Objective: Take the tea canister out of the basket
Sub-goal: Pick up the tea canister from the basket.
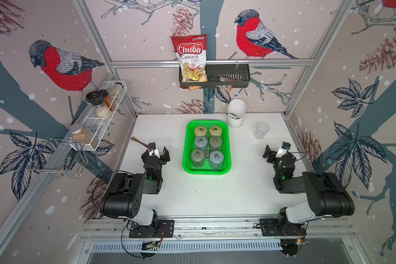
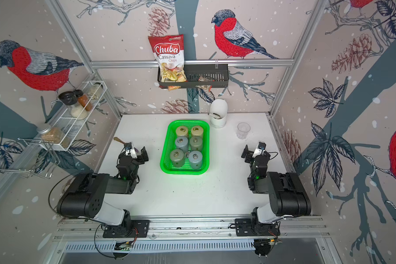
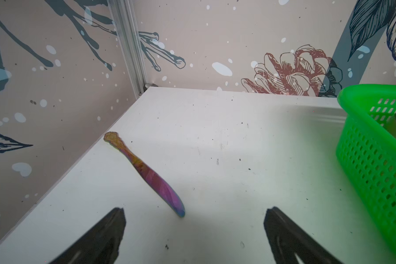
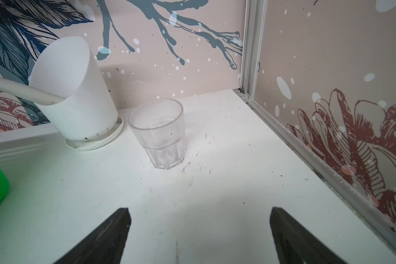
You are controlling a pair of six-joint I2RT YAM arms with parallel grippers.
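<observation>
The bright green basket (image 1: 206, 172) (image 2: 183, 172) sits mid-table toward the back, and several tea canisters stand upright inside it in two columns. Gold ones (image 1: 200, 131) are at the far end, with blue-grey (image 1: 216, 158) and olive ones (image 1: 197, 157) nearer. My left gripper (image 1: 157, 152) (image 3: 194, 212) hovers left of the basket, open and empty; the basket's wall (image 3: 375, 160) shows in the left wrist view. On the basket's right, well apart from it, my right gripper (image 1: 278, 153) (image 4: 199, 212) is also open and empty.
An iridescent knife (image 1: 138, 141) (image 3: 146, 173) lies just ahead of the left gripper. A clear glass (image 1: 261, 130) (image 4: 158, 132) and a white utensil holder (image 1: 235, 114) stand at the back right. A black wall rack (image 1: 226, 76) holds a chips bag (image 1: 191, 57). A white wire shelf (image 1: 101, 114) holds spice jars.
</observation>
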